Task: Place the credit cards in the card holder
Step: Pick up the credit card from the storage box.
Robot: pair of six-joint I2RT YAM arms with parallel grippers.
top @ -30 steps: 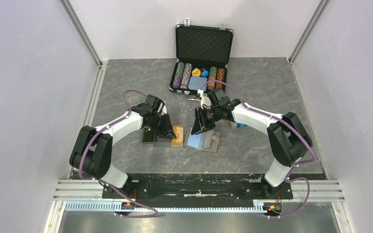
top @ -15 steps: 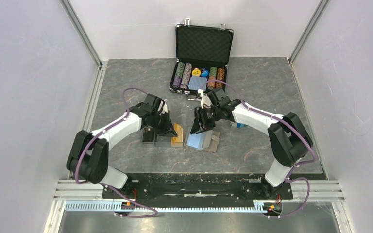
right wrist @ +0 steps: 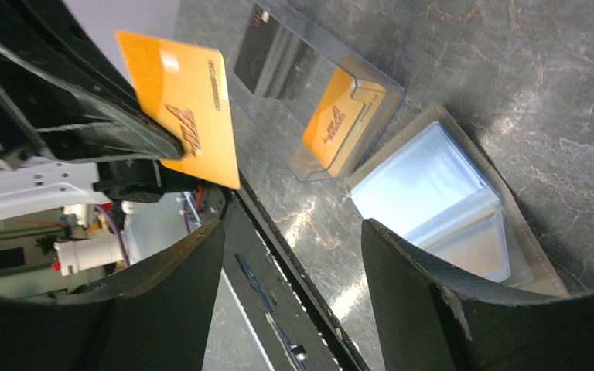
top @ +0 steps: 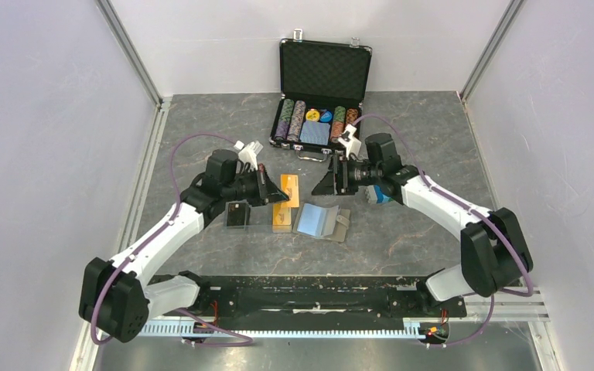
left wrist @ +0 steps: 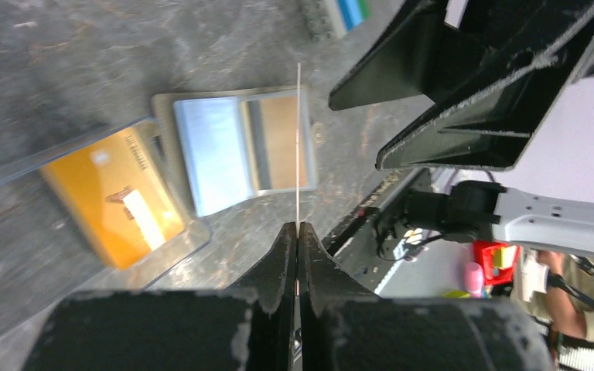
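My left gripper (top: 269, 189) is shut on one orange credit card (top: 288, 189) and holds it in the air above the tray. In the left wrist view the card (left wrist: 298, 139) shows edge-on, rising from my closed fingertips (left wrist: 298, 229). In the right wrist view its face (right wrist: 182, 100) is plain. One more orange card (top: 281, 219) and one black card (top: 237, 214) lie in a clear tray (right wrist: 309, 85). The khaki card holder (top: 321, 220) lies open on the table, its light blue lining up (right wrist: 441, 201). My right gripper (top: 329, 181) is open and empty, facing the held card above the holder (right wrist: 292, 232).
An open black poker chip case (top: 321, 85) with chips and a blue deck stands at the back. A small blue object (top: 379, 197) lies right of the holder under my right arm. Walls close the sides and the back.
My left gripper has lifted an orange card out of the tray and turned level. My right gripper has risen off the card holder.
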